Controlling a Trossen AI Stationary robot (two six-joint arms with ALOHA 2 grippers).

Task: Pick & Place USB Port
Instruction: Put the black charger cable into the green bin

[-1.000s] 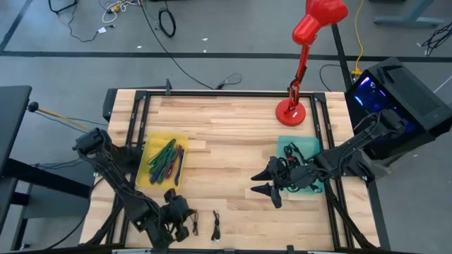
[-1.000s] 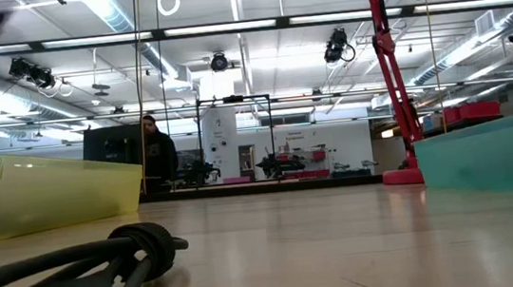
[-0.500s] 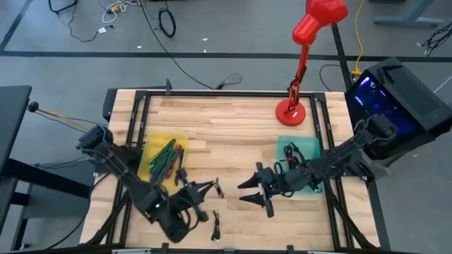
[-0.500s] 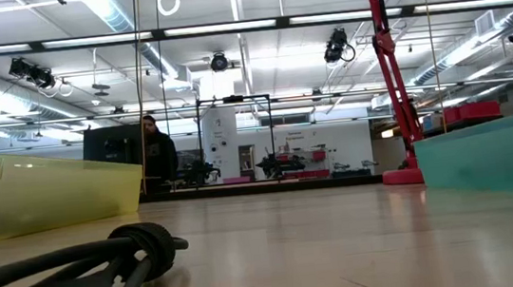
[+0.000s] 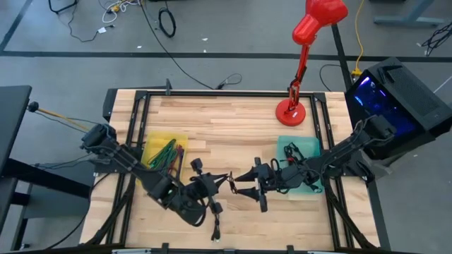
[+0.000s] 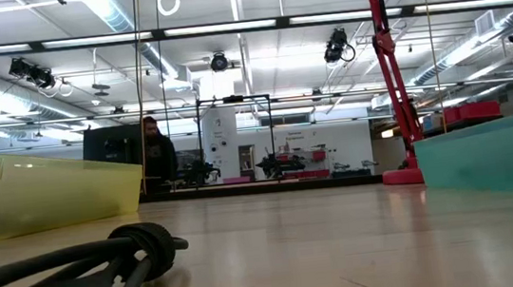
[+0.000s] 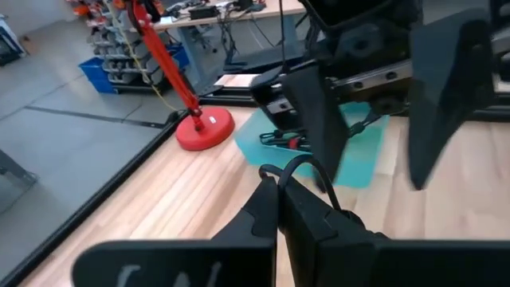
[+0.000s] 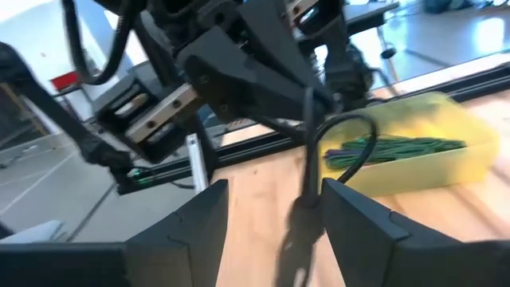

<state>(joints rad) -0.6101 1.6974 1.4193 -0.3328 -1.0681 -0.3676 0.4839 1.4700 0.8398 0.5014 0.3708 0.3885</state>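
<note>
My left gripper [image 5: 227,179] reaches over the middle of the table and is shut on a thin black USB cable [image 8: 307,199]. In the left wrist view [image 7: 276,195] the cable's loop curves up past the fingertips. My right gripper [image 5: 248,189] faces it from the right, open. In the right wrist view its fingers [image 8: 191,231] stand on either side of the hanging cable and do not touch it. A second black cable [image 5: 215,226] lies flat near the table's near edge. It also fills the low view's foreground [image 6: 89,276]. My left gripper pinches the black cable between its two fingertips, at a bend in the cable [image 7: 288,171]. The fingers come roughly level from the table's left. The cable is lifted clear of the table. One end loops above the fingertips and the rest [image 8: 303,231] hangs slack below.
A yellow bin [image 5: 166,141] of green and red cables sits on the table's left. A teal bin [image 5: 300,144] of black cables sits on the right, under my right arm. The red lamp's base [image 5: 289,113] stands at the far right. A person stands in the room beyond [image 6: 154,154].
My left gripper has moved from the near-left part of the table up and rightward to the table's middle, and now holds the black cable lifted clear. My right gripper has moved left from the teal bin toward it and now faces it closely.
</note>
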